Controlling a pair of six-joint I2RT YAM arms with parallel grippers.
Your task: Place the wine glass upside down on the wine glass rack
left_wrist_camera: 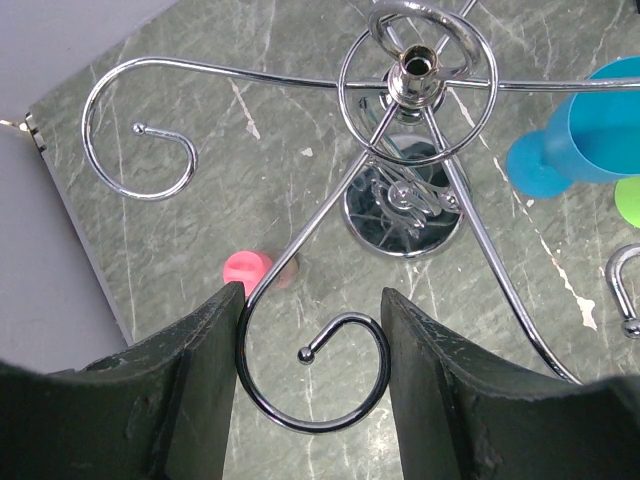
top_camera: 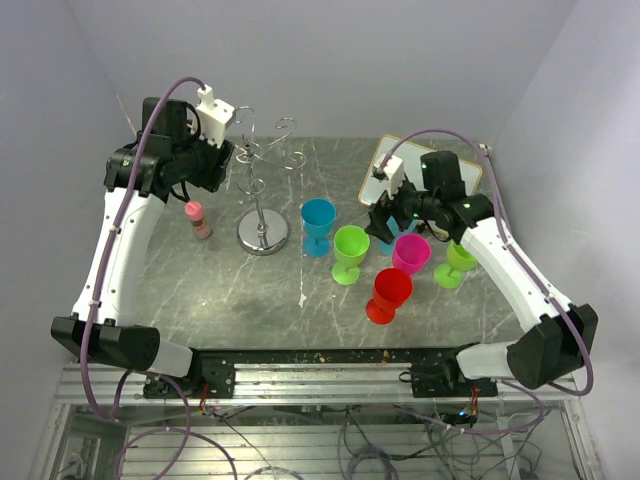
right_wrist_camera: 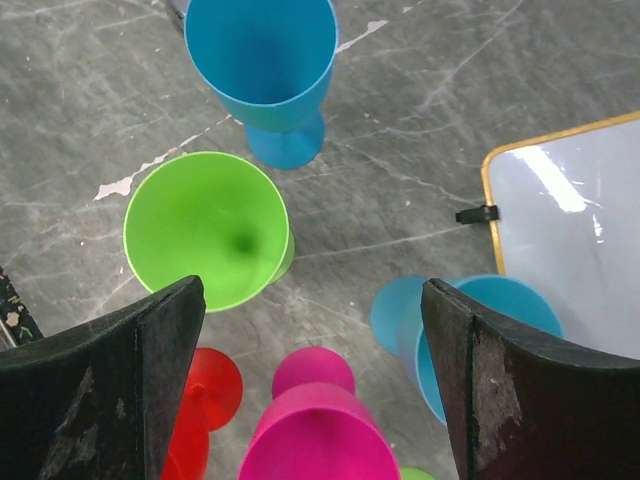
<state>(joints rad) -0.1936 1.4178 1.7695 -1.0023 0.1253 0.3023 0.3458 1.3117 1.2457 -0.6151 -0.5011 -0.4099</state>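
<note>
L gripper (left_wrist_camera: 312,293): its fingers sit on the two sides of one curled arm at the top of the rack (left_wrist_camera: 415,75). The curl fills the gap and the wire meets both inner faces, so the gripper is clamped on it. Below and ahead of it is the rack's round base on the counter (left_wrist_camera: 150,260). A small pink item (left_wrist_camera: 245,270) stands below, by the finger on the view's left.

R gripper (right_wrist_camera: 312,288): jaws wide apart, holding nothing, above the group of glasses. The pink glass (right_wrist_camera: 320,440) is directly under it, upright, mouth up, on the counter, apart from the rack. The red glass (right_wrist_camera: 200,400) is just beside the pink one, under one finger. The green glass (right_wrist_camera: 205,240) is ahead, and the blue glass (right_wrist_camera: 262,60) further ahead. A 2nd blue glass (right_wrist_camera: 480,340) is by the other finger, with the whiteboard (right_wrist_camera: 570,230) beyond.
</note>
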